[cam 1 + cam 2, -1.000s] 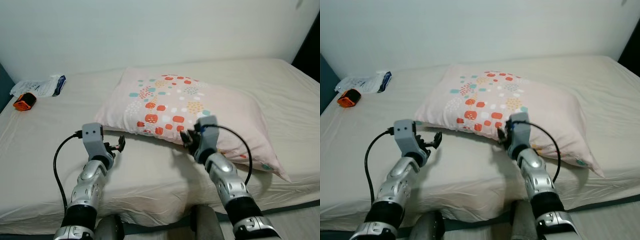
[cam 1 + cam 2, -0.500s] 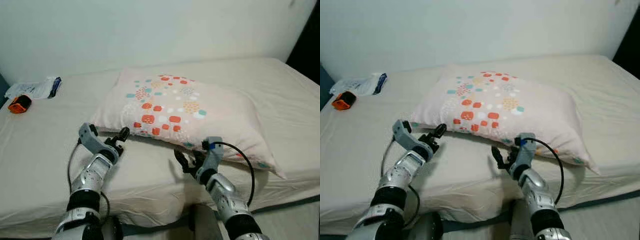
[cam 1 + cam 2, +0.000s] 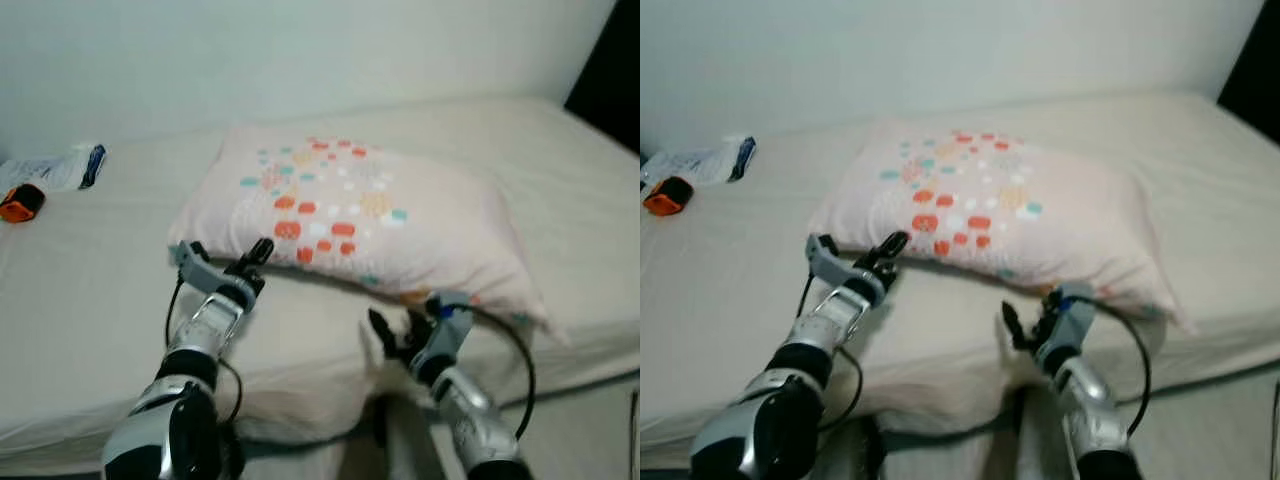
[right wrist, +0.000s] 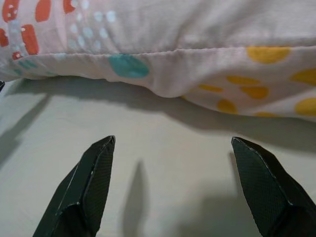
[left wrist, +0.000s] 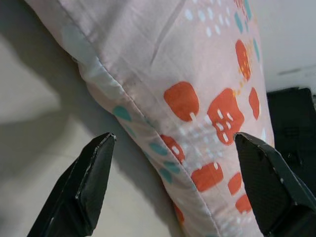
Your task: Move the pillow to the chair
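A pale pink pillow printed with red, teal and yellow patches lies flat on the bed, across its middle and reaching toward the right edge, its long front seam facing the bed's near edge. The bed wears a plain cream sheet and stands against a light wall.

The left gripper is stretched forward over the sheet to the pillow's near left corner. Its 2 black fingers are spread wide apart, and in the left wrist view the pillow's seamed edge with red and teal patches lies between them, close ahead; whether either finger touches the fabric cannot be told.

The right gripper sits low by the bed's near edge, in front of the pillow's near right part. Its 2 fingers are also spread wide apart with nothing between them but bare sheet; in the right wrist view the pillow's front seam, with a teal patch and yellow patches, hangs just beyond the fingertips, apart from them, casting a shadow on the sheet.

At the far left corner of the bed lie a small orange and black object and, just beside it, a clear plastic packet with a blue end, both well apart from the pillow.
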Controlling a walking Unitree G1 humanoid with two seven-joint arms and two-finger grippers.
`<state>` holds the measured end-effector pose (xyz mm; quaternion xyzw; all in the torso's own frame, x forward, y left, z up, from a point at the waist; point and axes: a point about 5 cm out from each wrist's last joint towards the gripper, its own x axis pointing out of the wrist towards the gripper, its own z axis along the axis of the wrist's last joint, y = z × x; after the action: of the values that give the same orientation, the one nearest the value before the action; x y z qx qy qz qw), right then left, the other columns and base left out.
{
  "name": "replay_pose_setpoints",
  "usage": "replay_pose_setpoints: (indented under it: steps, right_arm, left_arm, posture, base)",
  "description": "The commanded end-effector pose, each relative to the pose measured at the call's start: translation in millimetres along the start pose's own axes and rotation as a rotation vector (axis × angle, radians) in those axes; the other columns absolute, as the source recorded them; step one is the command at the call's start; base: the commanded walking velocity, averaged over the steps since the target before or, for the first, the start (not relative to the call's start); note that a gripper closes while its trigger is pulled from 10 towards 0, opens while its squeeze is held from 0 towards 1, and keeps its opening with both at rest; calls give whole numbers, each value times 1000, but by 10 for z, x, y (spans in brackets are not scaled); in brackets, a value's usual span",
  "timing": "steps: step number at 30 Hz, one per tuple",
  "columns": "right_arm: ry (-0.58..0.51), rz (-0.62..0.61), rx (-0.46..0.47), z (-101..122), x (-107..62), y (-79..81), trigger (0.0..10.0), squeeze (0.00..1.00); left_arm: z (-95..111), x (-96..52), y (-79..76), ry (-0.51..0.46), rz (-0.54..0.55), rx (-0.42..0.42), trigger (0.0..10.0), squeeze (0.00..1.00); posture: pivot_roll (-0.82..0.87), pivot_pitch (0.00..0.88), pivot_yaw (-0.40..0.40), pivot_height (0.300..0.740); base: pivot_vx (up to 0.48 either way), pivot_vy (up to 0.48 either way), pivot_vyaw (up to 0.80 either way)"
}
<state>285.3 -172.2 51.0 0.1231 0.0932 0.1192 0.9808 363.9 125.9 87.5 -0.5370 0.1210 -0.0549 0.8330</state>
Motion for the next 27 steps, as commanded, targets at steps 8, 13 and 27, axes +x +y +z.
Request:
replay_pose_setpoints:
  steps: [8, 13, 27]
  right_arm:
    - [-21, -36, 1, 54, -167, 6, 10000, 0]
    - [-24, -61, 6, 35, -297, 3, 10000, 0]
    - [-13, -90, 1, 69, -437, -1, 10000, 0]
  left_arm:
    - [-111, 55, -46, -3, 32, -35, 10000, 0]
    - [-132, 127, -197, -37, -14, -106, 10000, 0]
    - [-64, 265, -684, -81, -244, -330, 10000, 0]
  posture:
    - [-217, 282, 100, 565]
    - [-250, 312, 117, 565]
    - [-277, 329, 115, 565]
  base:
    - [0, 0, 0]
    - [0, 0, 0]
    - [0, 0, 0]
